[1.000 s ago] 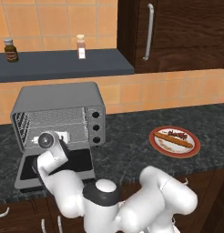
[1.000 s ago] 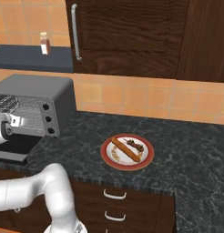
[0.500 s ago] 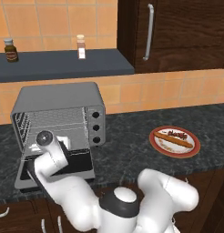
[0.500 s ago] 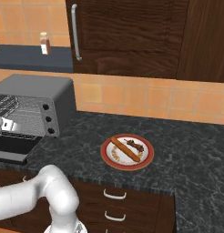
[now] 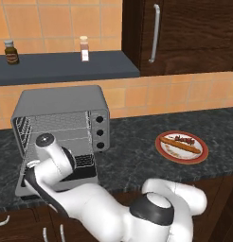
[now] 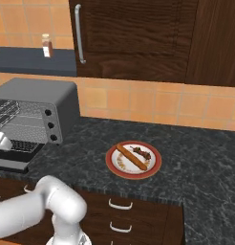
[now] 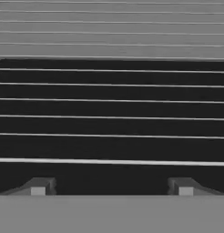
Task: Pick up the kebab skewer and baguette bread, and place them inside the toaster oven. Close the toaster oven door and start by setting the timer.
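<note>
The toaster oven (image 5: pixel 61 111) stands on the left of the counter, and its door (image 5: pixel 84 161) lies folded down flat in front. My arm reaches into the open mouth above the door. In the hand view my gripper (image 7: pixel 111 189) is open, its two tips wide apart with nothing between them, facing the wire racks (image 7: pixel 112 100). The baguette bread (image 5: pixel 180 148) and the kebab skewer (image 5: pixel 184 140) lie side by side on a red-rimmed plate (image 5: pixel 200 154) to the right. From the right base view I see the toaster oven (image 6: pixel 40 103), baguette bread (image 6: pixel 131 157) and kebab skewer (image 6: pixel 141 153).
Three black knobs (image 5: pixel 100 132) run down the oven's right front. Two small bottles (image 5: pixel 84 48) stand on the dark shelf above. A dark wooden cabinet (image 5: pixel 184 33) hangs at the upper right. The black counter (image 5: pixel 132 160) stretches between oven and plate.
My hand has edged a little to the left at the oven's mouth and my arm's elbow has swung down and right. Plate, food and oven have not moved.
</note>
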